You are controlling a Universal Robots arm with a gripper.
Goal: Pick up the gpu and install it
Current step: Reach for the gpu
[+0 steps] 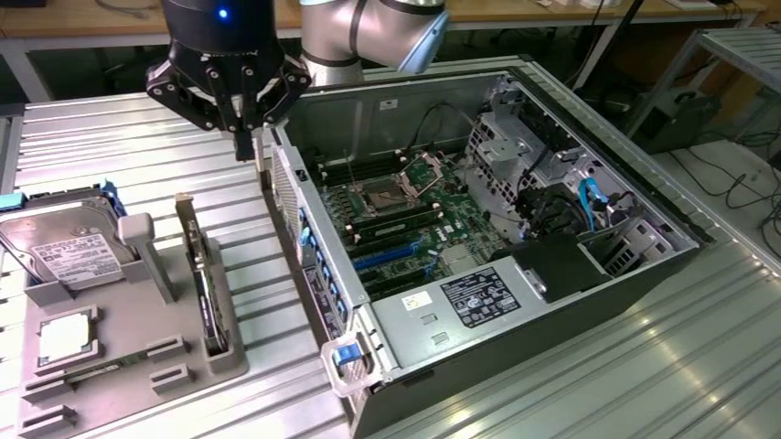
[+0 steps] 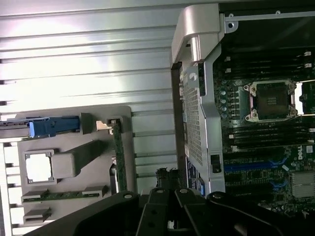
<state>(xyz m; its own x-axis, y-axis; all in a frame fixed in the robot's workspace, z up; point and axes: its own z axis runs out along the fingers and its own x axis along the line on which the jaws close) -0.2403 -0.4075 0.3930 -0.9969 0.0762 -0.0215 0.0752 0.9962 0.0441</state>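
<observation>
Green board, the gpu (image 1: 200,274): it stands on its long edge in a slot of the grey holder (image 1: 171,370), with its pale metal end nearest the gripper. Nothing touches it.
Grey holder: it lies on the ribbed metal table (image 1: 146,137), to the exterior view's left of the open computer case (image 1: 422,315). It also carries the hard drive (image 1: 61,247) and the processor chip (image 1: 68,334), both beside the card and apart from it.
Gripper (image 1: 248,146): it hangs over the table between holder and case, beyond the card's far end and well apart from it. Its fingertips look pressed together with nothing between them.
Step in hand: judged to be the approach to the card. Nothing is lifted, and the blue slots (image 1: 390,261) on the motherboard are bare.
Doing it well: the fingers should part wider than the thin card before any descent. The 2 fingers should then line up across its 2 faces and meet it near mid-length, so the card hangs level.
Risk: a skewed descent could strike the top edge or rock the card in its slot. The holder's upright post (image 1: 146,256) stands just beside it, leaving little room on that side.
</observation>
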